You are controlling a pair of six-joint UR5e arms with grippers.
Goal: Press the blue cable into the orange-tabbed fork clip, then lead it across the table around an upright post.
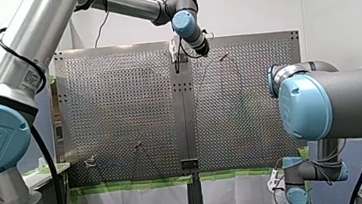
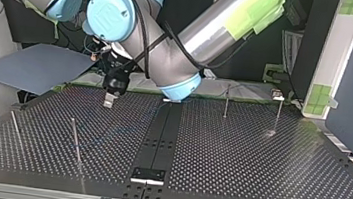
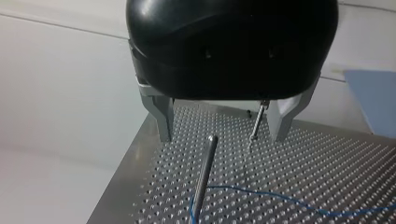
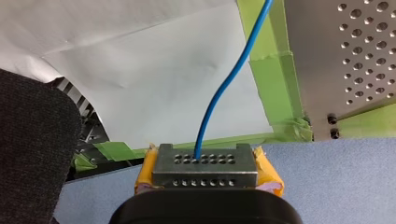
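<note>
My left gripper (image 3: 222, 128), black, its metal fingers (image 3: 163, 122) spread wide, hovered above a slim upright metal post (image 3: 204, 179), where the thin blue cable (image 3: 261, 193) curved past its base; my right gripper (image 4: 204, 161) pinched that cable between yellow pads (image 4: 145, 173) beyond the perforated steel table (image 4: 355, 56) edge

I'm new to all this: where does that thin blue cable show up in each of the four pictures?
Front view: too faint to pick out with certainty.
Top view: the thin blue cable lies faintly on the table's left half.
Left wrist view: it bends by the upright metal post's base, ahead of my left arm's open metal fingers.
Right wrist view: it rises from between my right arm's yellow-padded fingers.
Shared landmark: the perforated metal table, in all four.
</note>
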